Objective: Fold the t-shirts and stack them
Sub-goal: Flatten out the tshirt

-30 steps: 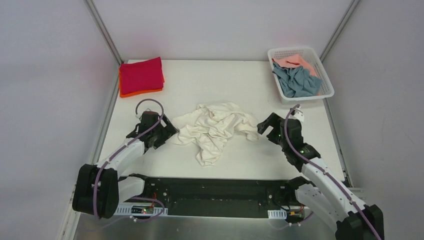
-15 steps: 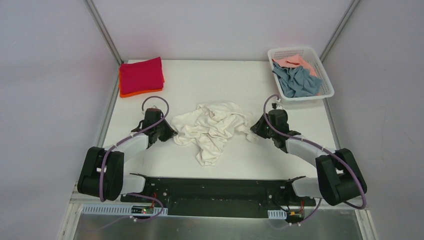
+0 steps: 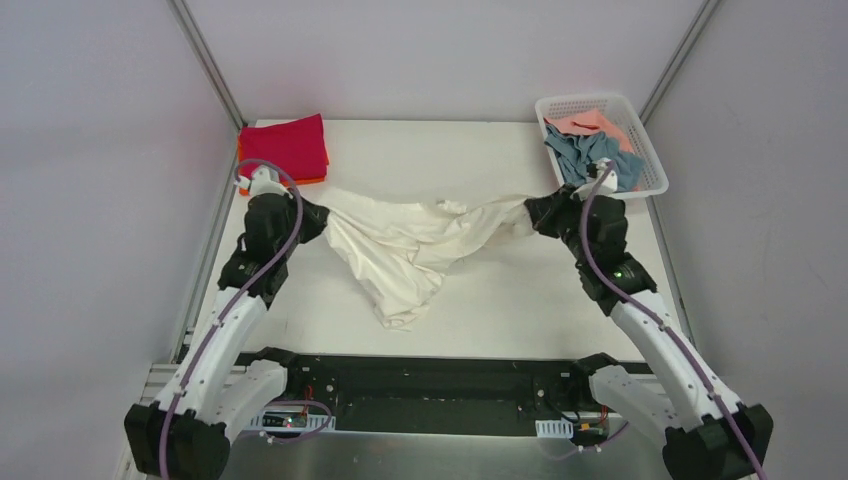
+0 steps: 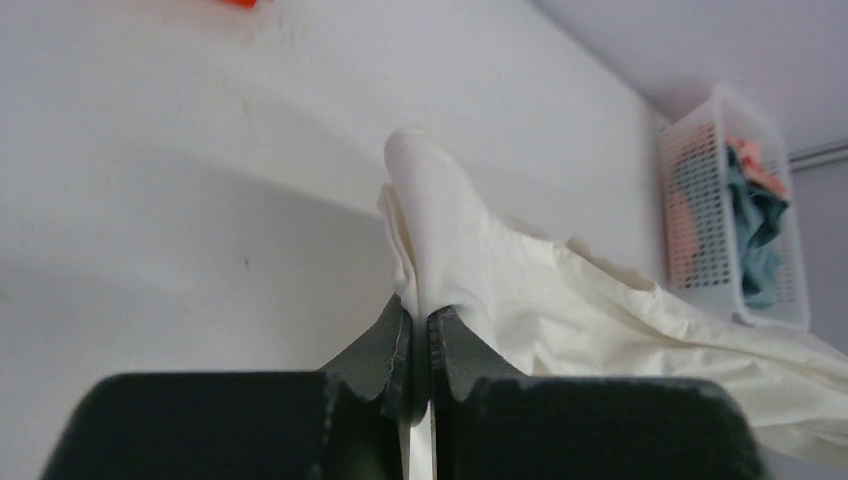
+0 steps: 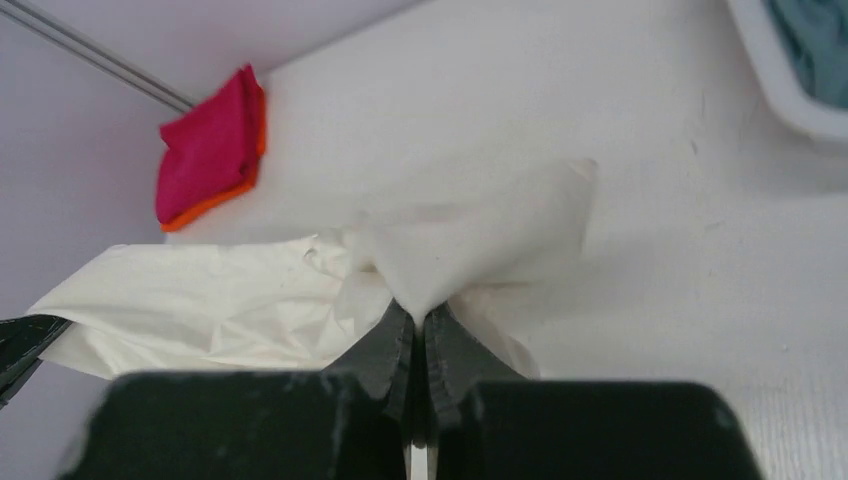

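The cream-white t-shirt [image 3: 405, 245] hangs stretched between both arms above the table, its lower part sagging toward the near edge. My left gripper [image 3: 318, 218] is shut on its left end, the cloth [image 4: 440, 210] pinched between the jaws [image 4: 421, 325]. My right gripper [image 3: 530, 212] is shut on the right end, with a fold of cloth [image 5: 470, 240] rising from the closed jaws [image 5: 418, 318]. A folded crimson red t-shirt [image 3: 285, 147] lies on an orange one [image 3: 315, 181] at the back left. Grey-blue [image 3: 590, 160] and salmon pink [image 3: 585, 122] t-shirts sit crumpled in the basket.
The white mesh basket [image 3: 650, 178] stands at the back right corner, close behind my right arm. The red and orange stack [image 5: 212, 150] sits just behind my left arm. Grey walls enclose the table [image 3: 430, 160] on three sides.
Both grippers closed on opposite ends of the cream-white t-shirt, then lifted it. The crumpled heap is now stretched into a hanging band.
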Available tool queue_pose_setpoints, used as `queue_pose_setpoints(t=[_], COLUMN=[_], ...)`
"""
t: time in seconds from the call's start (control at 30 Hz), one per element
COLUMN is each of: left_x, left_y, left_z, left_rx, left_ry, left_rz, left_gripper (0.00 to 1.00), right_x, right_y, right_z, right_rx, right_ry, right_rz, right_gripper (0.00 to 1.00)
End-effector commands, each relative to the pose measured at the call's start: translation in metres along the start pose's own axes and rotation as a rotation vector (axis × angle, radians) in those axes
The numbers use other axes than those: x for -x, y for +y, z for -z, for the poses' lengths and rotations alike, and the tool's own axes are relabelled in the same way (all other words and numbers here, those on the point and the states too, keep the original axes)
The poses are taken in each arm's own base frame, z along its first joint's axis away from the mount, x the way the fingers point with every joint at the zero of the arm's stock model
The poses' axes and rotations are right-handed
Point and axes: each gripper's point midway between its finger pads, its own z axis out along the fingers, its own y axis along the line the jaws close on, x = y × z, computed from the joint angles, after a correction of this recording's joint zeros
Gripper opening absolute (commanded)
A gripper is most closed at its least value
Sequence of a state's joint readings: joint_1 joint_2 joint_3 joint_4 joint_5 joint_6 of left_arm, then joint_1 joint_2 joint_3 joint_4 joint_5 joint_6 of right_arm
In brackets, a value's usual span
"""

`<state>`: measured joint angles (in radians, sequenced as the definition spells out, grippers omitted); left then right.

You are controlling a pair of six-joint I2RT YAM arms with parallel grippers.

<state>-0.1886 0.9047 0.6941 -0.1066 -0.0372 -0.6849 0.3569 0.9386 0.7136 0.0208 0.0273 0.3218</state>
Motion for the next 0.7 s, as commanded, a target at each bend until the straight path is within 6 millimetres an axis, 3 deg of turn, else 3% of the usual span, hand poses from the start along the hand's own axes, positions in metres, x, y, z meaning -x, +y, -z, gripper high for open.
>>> queue_pose_setpoints(t=[0.0,0.17,0.37,0.53,0.67], left_x=[0.085,0.147,0.19,0.203,0.209], left_y=[-0.035,-0.074,-0.103,-0.129,-0.139], left_z=[0.057,0.132,0.226,0.294,0.333], left_rx=[-0.05,-0.162,-0.309,-0.473,-0.545], left_ry=[-0.25,-0.432,-0.613,-0.681,-0.722], left_rz=[-0.052,-0.067,-0.055,-0.072,-0.079], left_gripper=[0.0,0.0,0.0,0.0,0.0], right_x=[0.082,0.141,0.182,0.185,0.187], right_y=[0.032,0.076,0.109,0.149,0.163], right_z=[0.052,0.117,0.198,0.26,0.302], right_rx=[0.025,0.135,0.237,0.447,0.539], right_ry=[-0.197,-0.32,-0.432,-0.436,-0.449], right_rz=[0.096,0.157,0.169,0.187,0.177], right_gripper=[0.0,0.0,0.0,0.0,0.0])
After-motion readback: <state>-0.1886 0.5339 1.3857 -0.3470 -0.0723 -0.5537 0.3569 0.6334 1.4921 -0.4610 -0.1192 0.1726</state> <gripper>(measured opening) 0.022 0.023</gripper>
